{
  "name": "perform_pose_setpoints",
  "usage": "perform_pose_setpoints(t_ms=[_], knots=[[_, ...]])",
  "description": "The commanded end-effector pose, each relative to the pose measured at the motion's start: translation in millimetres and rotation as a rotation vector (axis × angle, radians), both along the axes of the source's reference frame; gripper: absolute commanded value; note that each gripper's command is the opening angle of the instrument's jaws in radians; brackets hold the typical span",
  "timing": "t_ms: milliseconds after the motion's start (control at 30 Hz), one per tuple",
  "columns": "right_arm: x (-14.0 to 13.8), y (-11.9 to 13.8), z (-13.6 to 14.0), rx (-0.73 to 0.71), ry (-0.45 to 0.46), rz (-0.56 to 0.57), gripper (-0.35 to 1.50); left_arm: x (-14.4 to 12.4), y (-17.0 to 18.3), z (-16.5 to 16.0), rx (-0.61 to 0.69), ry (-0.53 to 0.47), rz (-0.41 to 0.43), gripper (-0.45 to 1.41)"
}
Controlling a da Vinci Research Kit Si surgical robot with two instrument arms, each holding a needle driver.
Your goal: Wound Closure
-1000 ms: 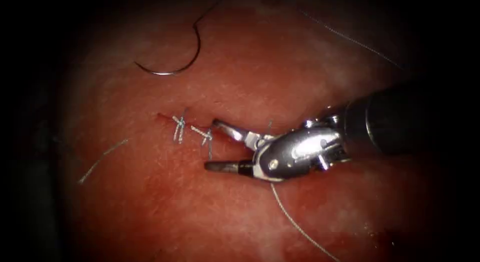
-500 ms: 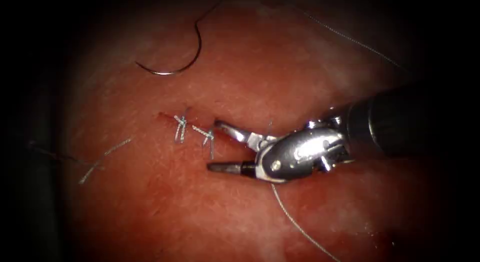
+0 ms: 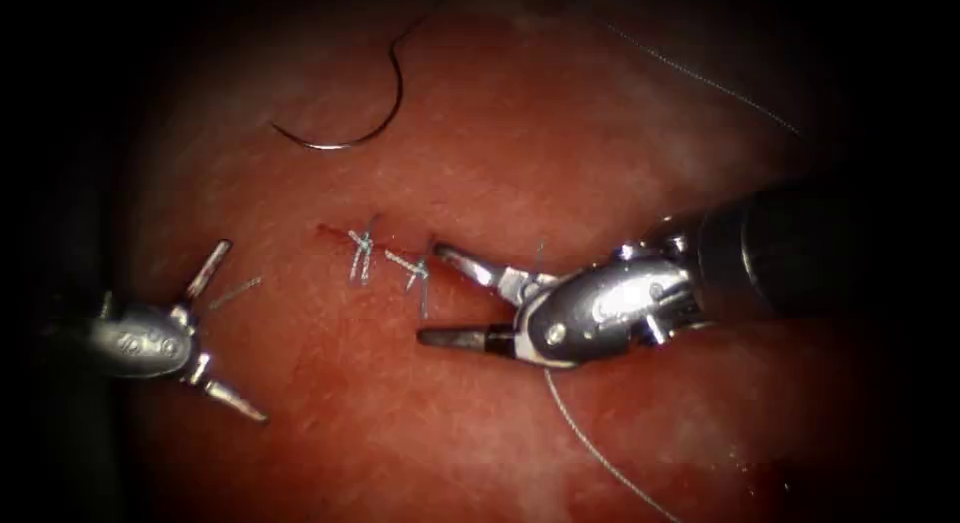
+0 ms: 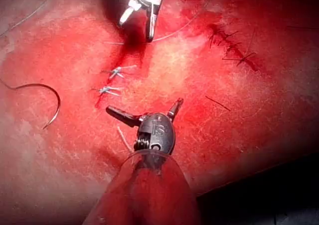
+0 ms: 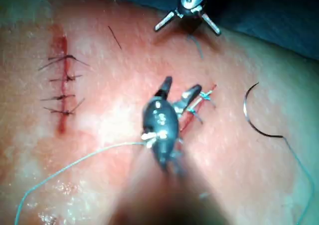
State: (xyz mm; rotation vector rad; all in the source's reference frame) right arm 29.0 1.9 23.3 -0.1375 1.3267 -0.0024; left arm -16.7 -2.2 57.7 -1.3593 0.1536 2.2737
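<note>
The curved needle (image 3: 350,133) lies free on the tissue, up and left of the cut (image 3: 335,233), with its thread running up from its blunt end; it is not in the tissue. Two knotted stitches (image 3: 360,253) cross the cut. My right tool (image 3: 430,292) stands open at the cut's right end, its jaws either side of the second stitch's thread tail (image 3: 421,298), holding nothing. My left tool (image 3: 243,332) is open left of the cut and holds nothing. The left wrist view has the left tool (image 4: 144,105) and the needle (image 4: 50,100); the right wrist view has the right tool (image 5: 182,84).
A short cut end of thread (image 3: 235,291) lies between the left tool's jaws. A long thread (image 3: 600,453) trails from under the right tool to the lower right. An older sutured cut (image 5: 62,85) lies apart from this one.
My left tool has come in from the left with its jaws open. The right tool has shifted slightly right, still open. The needle has not moved.
</note>
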Motion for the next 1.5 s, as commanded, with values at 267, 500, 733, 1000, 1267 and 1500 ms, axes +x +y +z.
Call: perform_pose_setpoints(t_ms=[267, 500, 733, 1000, 1267, 1500], knots=[[0.4, -1.1, 0.4, 0.005, -0.002, -0.004, 1.23, -1.2, -1.0, 1.1, -0.005, 0.004, -0.019, 1.3], [-3.3, -0.4, -1.4, 0.116, -0.043, 0.061, 1.16, -3.4, -0.3, -2.0, 0.004, -0.123, 0.033, 1.18], [-8.9, 1.5, -3.5, 0.334, -0.065, 0.168, 0.78, -4.6, 3.9, -3.2, 0.159, -0.17, -0.022, 1.03], [-13.2, 1.8, -4.5, 0.544, -0.059, 0.201, -0.03, -3.6, 8.0, 0.0, 0.24, 0.086, -0.04, 0.93], [-11.0, -1.9, -4.0, 0.616, -0.052, 0.147, 0.71, -3.0, 11.1, 2.0, 0.279, 0.175, -0.031, 0.96], [-9.8, -2.9, -3.5, 0.61, -0.049, 0.128, 0.88, -2.5, 13.1, 5.0, 0.307, 0.327, 0.077, 0.94]])
